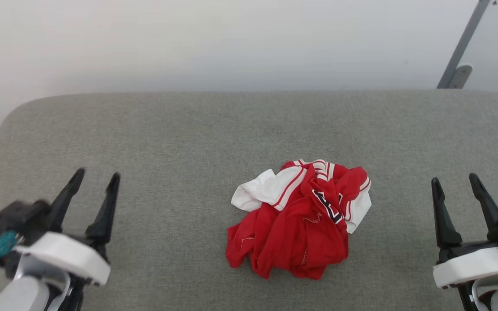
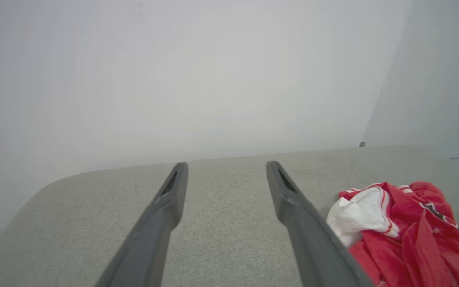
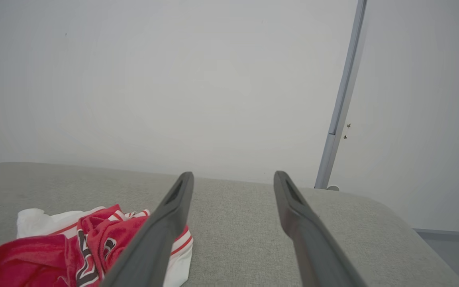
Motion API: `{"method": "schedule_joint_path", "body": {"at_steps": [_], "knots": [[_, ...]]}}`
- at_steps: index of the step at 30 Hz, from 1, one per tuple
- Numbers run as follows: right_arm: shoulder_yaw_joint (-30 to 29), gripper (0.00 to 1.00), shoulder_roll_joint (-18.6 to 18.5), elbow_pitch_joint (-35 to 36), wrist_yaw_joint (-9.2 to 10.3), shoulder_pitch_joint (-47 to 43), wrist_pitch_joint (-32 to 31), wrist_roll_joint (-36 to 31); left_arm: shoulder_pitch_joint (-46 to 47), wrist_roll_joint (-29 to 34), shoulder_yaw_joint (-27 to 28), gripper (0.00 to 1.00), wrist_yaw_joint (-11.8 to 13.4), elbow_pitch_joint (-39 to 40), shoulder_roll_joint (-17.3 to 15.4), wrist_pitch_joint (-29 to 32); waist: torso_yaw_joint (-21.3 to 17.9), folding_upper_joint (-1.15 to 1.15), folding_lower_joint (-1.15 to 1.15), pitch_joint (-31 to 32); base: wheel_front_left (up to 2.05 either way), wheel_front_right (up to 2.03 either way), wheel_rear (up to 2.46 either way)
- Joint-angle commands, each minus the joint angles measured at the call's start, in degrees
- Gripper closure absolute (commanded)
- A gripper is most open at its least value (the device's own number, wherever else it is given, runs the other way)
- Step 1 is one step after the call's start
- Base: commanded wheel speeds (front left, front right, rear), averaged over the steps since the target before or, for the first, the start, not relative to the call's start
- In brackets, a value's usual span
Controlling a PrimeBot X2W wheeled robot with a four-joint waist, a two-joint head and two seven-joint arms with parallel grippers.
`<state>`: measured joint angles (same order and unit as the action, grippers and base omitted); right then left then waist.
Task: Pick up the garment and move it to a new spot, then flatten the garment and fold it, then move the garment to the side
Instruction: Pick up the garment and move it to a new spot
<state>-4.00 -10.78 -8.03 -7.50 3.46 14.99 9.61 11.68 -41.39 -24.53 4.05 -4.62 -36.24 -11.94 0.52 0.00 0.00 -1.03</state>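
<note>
two grippers flank the garment (image 1: pixel 296 224), a red jersey shirt bunched in a loose heap on the grey padded surface (image 1: pixel 180 129). one white sleeve (image 1: pixel 262 190) with red stripes spills out at the heap's far left. a strip of black, white-edged lettering (image 1: pixel 329 207) shows among the folds toward its right, and red-and-white striped trim sits along its far edge.

the left gripper (image 1: pixel 97 172) hangs well to the left of the garment, a little nearer the robot than the heap's far edge. its two dark fingers are spread wide with nothing between them. the right gripper (image 1: pixel 454 177) stands well to the right of the garment, about level with the other. its fingers are parted just as wide and are likewise empty. neither one touches the cloth.

in the left wrist view the garment lies off to the right of that gripper's fingers, white sleeve nearest them. in the right wrist view it lies to the left, and the near finger crosses in front of its striped edge.

beyond the garment rises a plain pale wall (image 1: pixel 197 43). a slanted grey metal strut (image 1: pixel 463 43) stands far behind it and to its right.
</note>
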Motion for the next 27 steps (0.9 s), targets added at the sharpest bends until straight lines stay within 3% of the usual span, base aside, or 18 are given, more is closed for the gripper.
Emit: {"method": "schedule_joint_path", "body": {"at_steps": [1,7,20,27], "knots": [[-0.1,0.0,-0.1,-0.5,0.02,-0.7,0.3,0.4,-1.8,0.1,0.9,0.0,0.4,-0.1,-0.3,-1.1,0.5,0.0,0.0,0.6,0.0,0.0,0.0],[-0.6,0.0,-0.5,-2.1,0.02,-1.3,0.3,0.6,-8.0,0.9,5.6,0.0,-0.7,-0.9,0.5,-3.3,1.3,0.0,0.0,1.4,0.0,0.0,0.0],[-2.2,0.0,-0.1,-5.7,0.02,-2.2,0.3,1.2,-18.3,9.6,22.3,0.0,-9.5,-0.3,11.5,-3.3,2.4,0.0,0.0,2.4,0.0,0.0,0.0],[-2.2,0.0,-0.3,-6.7,0.02,-2.4,0.3,1.3,-19.5,12.6,26.0,0.0,-11.1,-1.4,14.6,-3.3,2.7,0.0,0.0,2.8,0.0,0.0,0.0]]}}
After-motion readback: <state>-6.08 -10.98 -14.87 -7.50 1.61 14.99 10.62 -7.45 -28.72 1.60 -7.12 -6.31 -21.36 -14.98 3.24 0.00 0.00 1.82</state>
